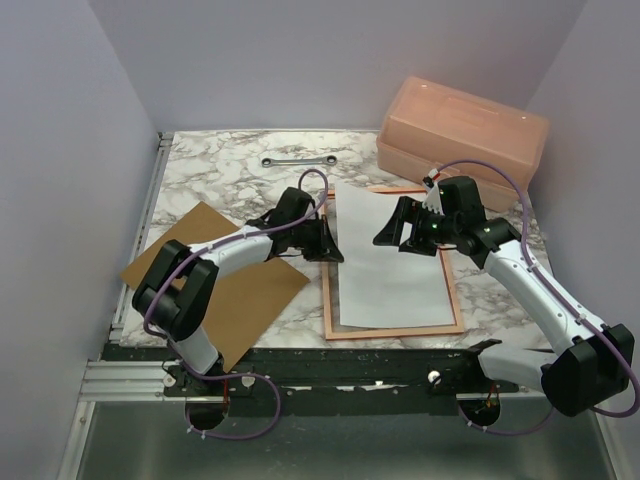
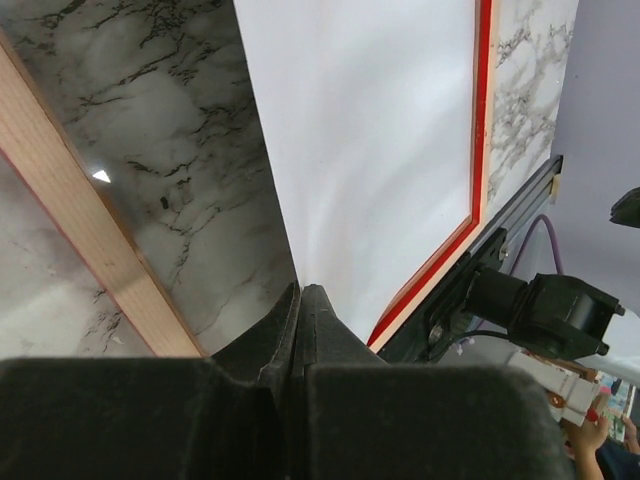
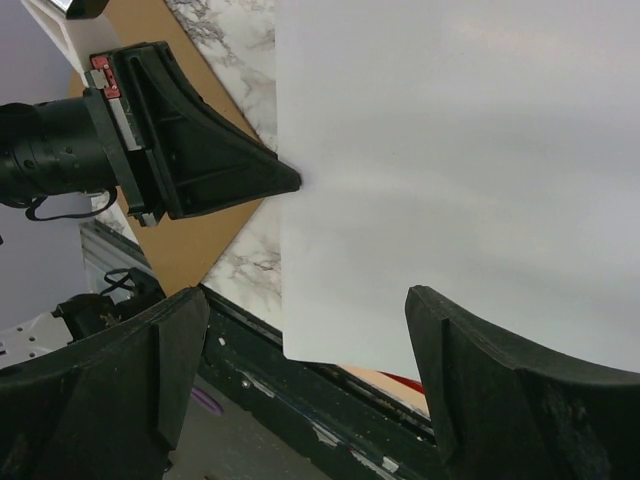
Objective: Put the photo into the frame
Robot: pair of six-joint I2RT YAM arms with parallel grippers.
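Photo (image 1: 390,270): pale side up, lying askew over the frame (image 1: 395,333), by the table's (image 1: 220,175) front edge, right of centre.
Left gripper (image 1: 330,245): clenched on the photo's left edge.
Right gripper (image 1: 396,240): released, hovering above the photo.
Doing it well: probably square the sheet to the rails and release only once it is inside.
Surface: marble; brown board (image 1: 215,290) left, wrench (image 1: 298,160) far edge, pink box (image 1: 465,125) far-right corner.
Room: lilac walls (image 1: 80,100).
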